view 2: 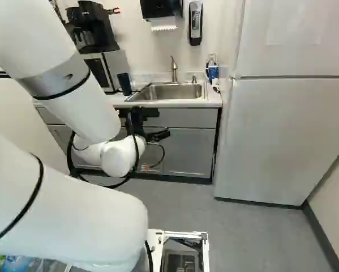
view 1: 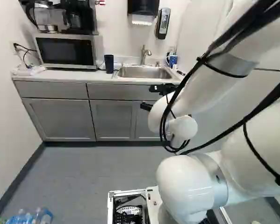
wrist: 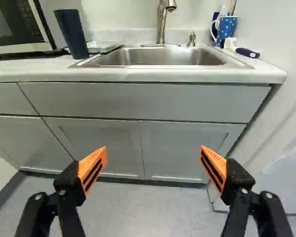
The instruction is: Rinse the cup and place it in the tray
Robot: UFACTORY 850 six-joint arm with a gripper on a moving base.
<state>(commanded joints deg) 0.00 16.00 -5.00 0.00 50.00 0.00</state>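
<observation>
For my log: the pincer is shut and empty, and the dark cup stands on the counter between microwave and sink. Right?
The pincer is open, not shut: the wrist view shows its fingers wide apart. It is empty, and the cup stands between microwave and sink.

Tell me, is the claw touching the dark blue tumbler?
Apart. The wrist view shows the open claw before the cabinet doors and the dark blue tumbler beyond it on the counter.

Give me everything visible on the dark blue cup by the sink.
The cup is tall, plain and dark blue, seemingly plastic, with a wide top tapering to a narrower base and no handle showing. It stands upright on the counter, between microwave and sink. The gripper isn't touching it. Its inside is hidden.
</observation>
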